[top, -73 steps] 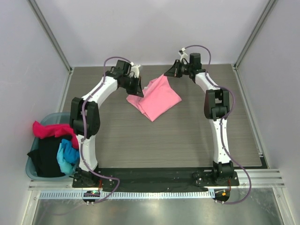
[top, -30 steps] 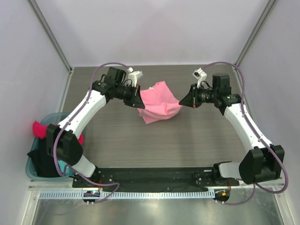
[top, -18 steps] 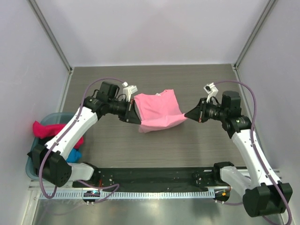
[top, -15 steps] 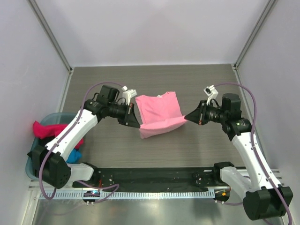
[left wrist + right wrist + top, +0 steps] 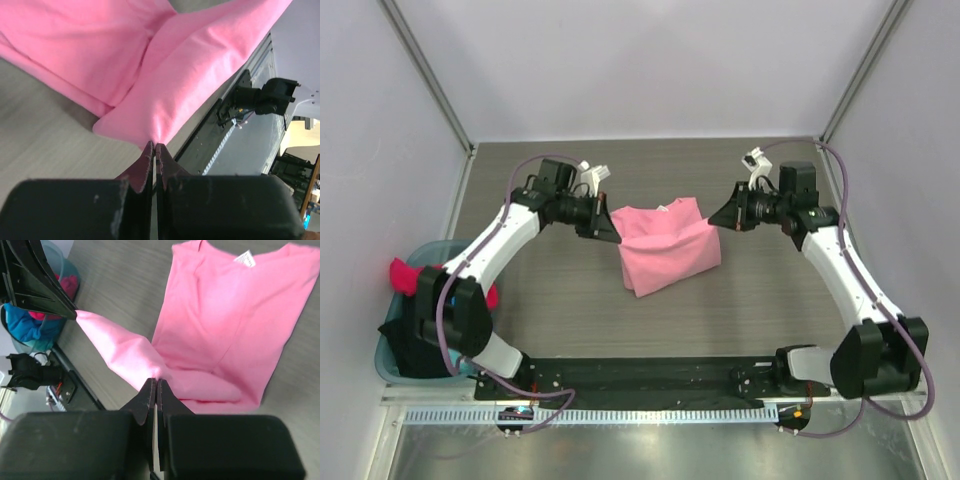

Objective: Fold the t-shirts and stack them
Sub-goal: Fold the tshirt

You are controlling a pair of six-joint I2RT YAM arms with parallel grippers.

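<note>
T-shirt (image 5: 665, 255), pink, collar (image 5: 664, 208) at far end, lifted near edge stretched left-right

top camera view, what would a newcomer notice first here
A light pink cloth t-shirt lies mid-table, half folded, one edge pinched at both ends by the two arms' shut jaws. At the left edge, a teal plastic basket holds crumpled magenta, black and blue cloth.

You will find no wording you can read here: the only label is the small white tag (image 5: 245, 258) at the collar of the light pink t-shirt (image 5: 230, 315), upper right of the right wrist view, and any print on it seems too small to make out.
</note>
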